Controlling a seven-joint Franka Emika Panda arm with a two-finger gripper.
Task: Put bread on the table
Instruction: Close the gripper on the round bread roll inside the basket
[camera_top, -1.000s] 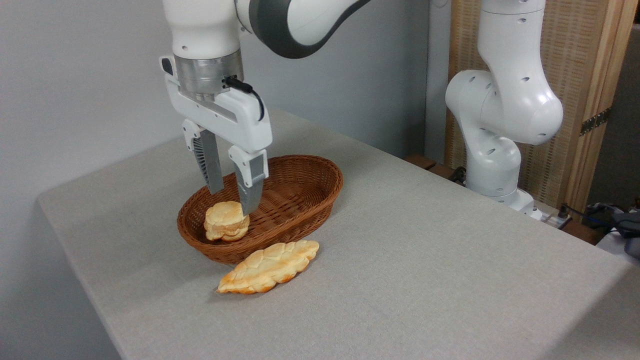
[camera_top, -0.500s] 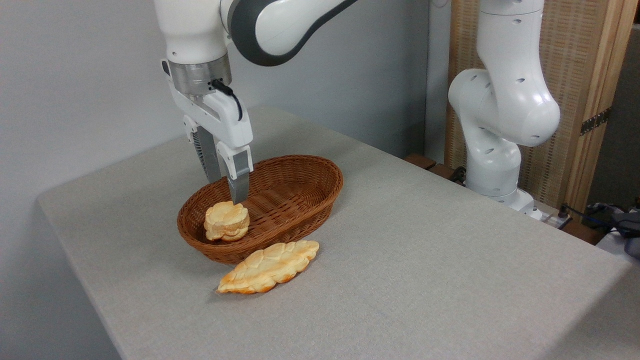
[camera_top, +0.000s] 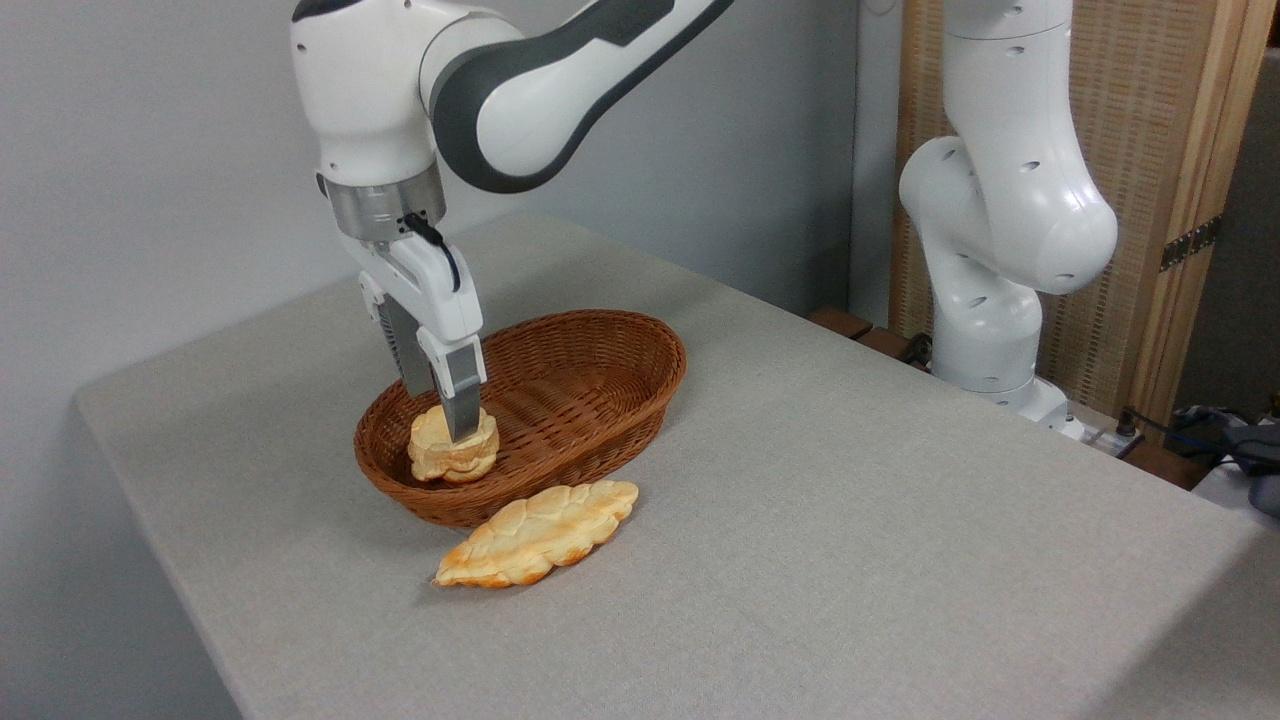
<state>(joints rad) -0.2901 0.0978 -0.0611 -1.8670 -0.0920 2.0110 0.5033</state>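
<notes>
Camera view: gripper (camera_top: 440, 415) fingers straddle the bread (camera_top: 452, 447) in the wicker basket (camera_top: 590, 385), grip state unclear.

Standing behind: plain pale grey wall (camera_top: 160, 150); at right, light wooden-framed woven rattan screen (camera_top: 1150, 150) with dark metal hinge (camera_top: 1188, 243). Soft even light falling.

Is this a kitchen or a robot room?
Probably a robot test room, not a kitchen. A white robot arm is fixed beside a bare grey cloth-covered table, and cables trail nearby. Only a brown wicker basket with bread and another loaf beside it are set out.
</notes>
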